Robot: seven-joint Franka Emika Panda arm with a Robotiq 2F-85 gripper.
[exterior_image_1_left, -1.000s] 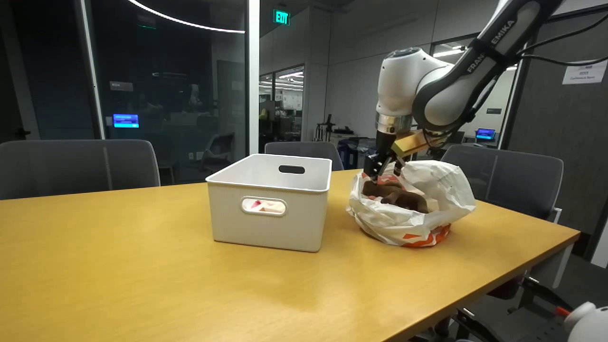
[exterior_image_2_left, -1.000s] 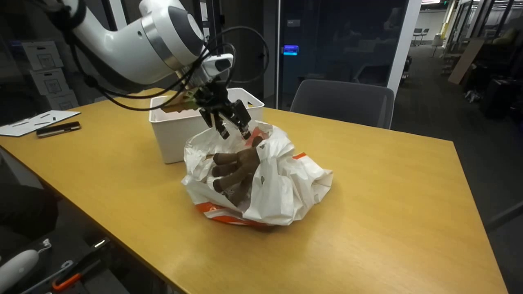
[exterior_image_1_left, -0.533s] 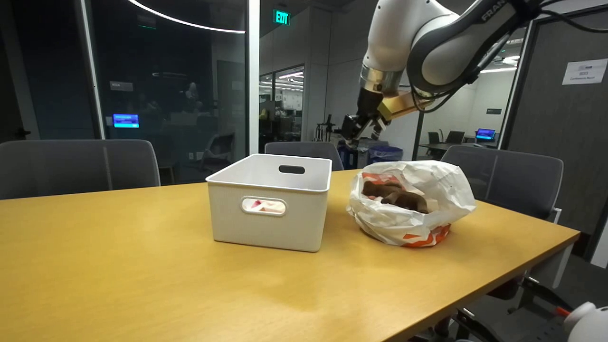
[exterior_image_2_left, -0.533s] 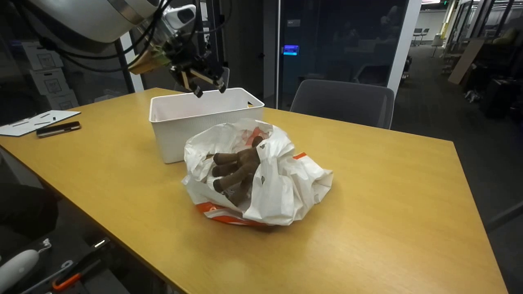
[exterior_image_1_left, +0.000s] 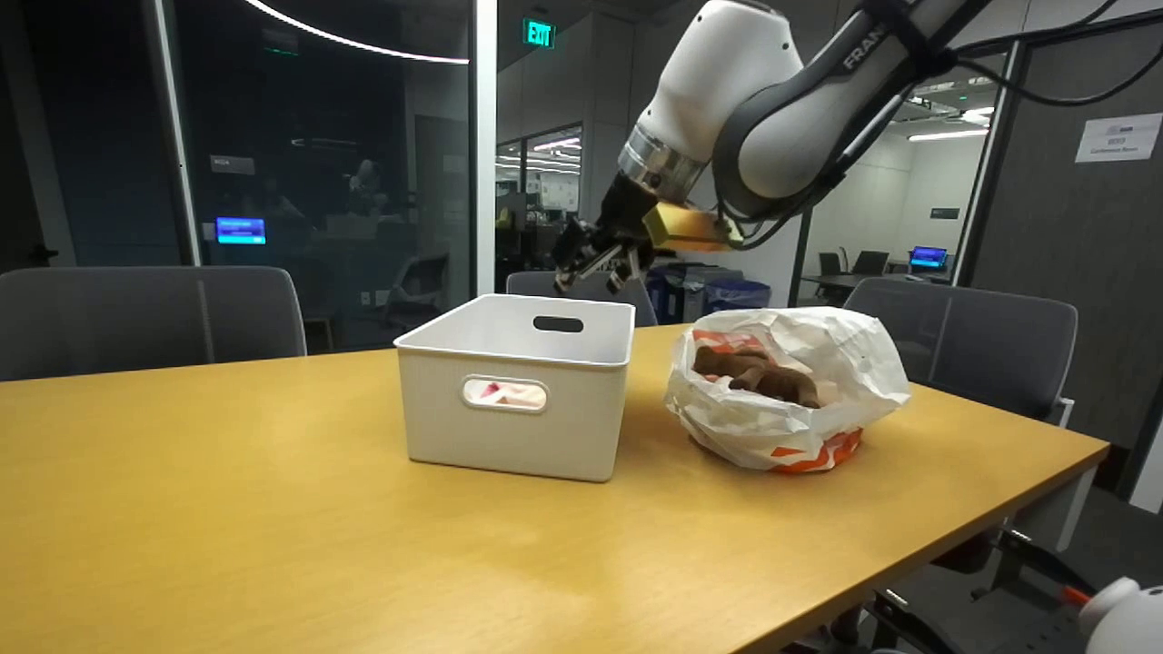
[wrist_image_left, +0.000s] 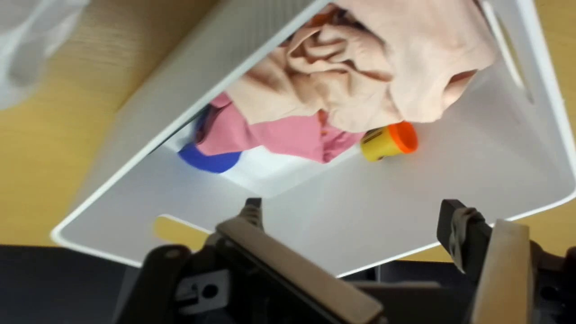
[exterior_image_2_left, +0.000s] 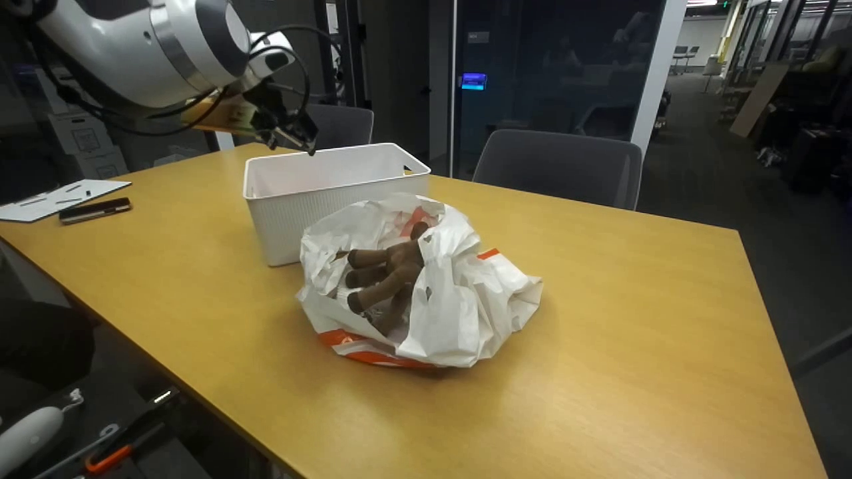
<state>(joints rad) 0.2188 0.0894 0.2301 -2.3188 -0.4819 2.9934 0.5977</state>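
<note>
Bin: white rectangular plastic bin [exterior_image_1_left: 509, 445], upright on the yellow wood-topped table [exterior_image_1_left: 227, 527]; its flat base presumably keeps it steady, mouth facing up.
Gripper: black two-finger gripper [wrist_image_left: 353, 203], tilted, fingers spread wide with nothing between them; the tips hang near the bin's rim, apparently touching nothing.
Cloths: crumpled peach cloth [wrist_image_left: 355, 76] heaped inside the bin, partly over a smooth pink cloth [wrist_image_left: 288, 135]; limp fabric would explain the slumped folds.
Tub: yellow cylindrical tub [wrist_image_left: 375, 146] with an orange lid, on its side; seems lodged between peach cloth and bin wall.
Blue item: rounded blue piece [wrist_image_left: 209, 159] by the left end of the pink cloth in the wrist view; material cannot be told.
Bag: crumpled white plastic bag [exterior_image_1_left: 727, 440] with orange print, right of the bin in an exterior view; thin film, apparently propped by what lies inside.
Toy: brown soft toy [exterior_image_2_left: 399, 259] with several limbs, lying in the bag's mouth, seemingly cradled by its folds; its underside is hidden.
</note>
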